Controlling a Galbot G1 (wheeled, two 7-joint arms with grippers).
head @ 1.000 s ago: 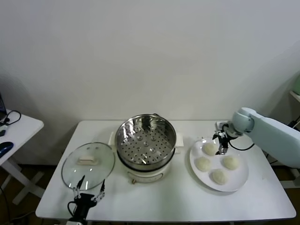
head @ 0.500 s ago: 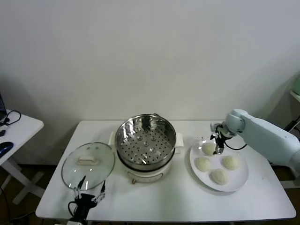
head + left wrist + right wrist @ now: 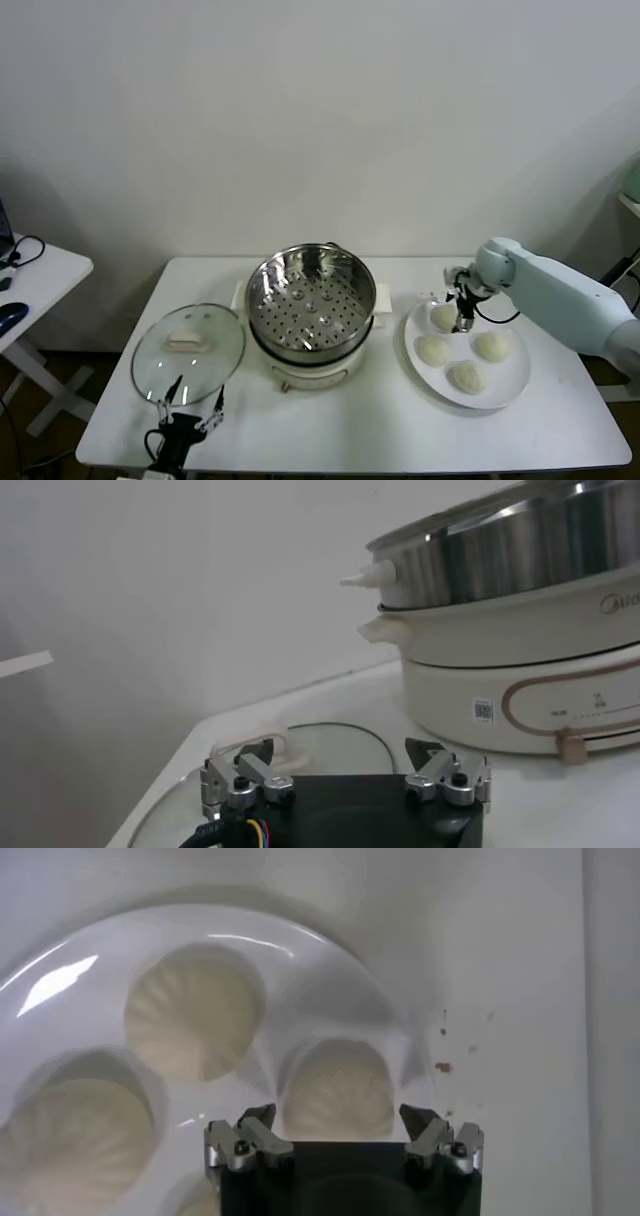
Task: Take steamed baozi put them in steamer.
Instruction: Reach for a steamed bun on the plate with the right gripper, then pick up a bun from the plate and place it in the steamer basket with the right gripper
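Observation:
Several off-white steamed baozi lie on a white plate (image 3: 512, 376) right of the steamer (image 3: 311, 300). The steamer is a shiny steel pot with a perforated tray, standing uncovered on a cream base. My right gripper (image 3: 462, 318) hangs open over the plate's far-left baozi (image 3: 441, 316). In the right wrist view that baozi (image 3: 340, 1093) sits between the spread fingertips of the right gripper (image 3: 338, 1123), untouched, with two more baozi (image 3: 195, 1023) (image 3: 70, 1133) beside it. My left gripper (image 3: 187, 405) is parked open at the table's front edge. The left wrist view shows the left gripper (image 3: 340, 755) empty.
A round glass lid (image 3: 188, 345) with a white handle lies flat left of the steamer, just beyond the left gripper. A small side table (image 3: 30, 275) with cables stands at the far left. The wall runs close behind the table.
The right arm has shifted left and lowered, bringing its gripper over the far-left baozi on the plate. The left arm has not moved.

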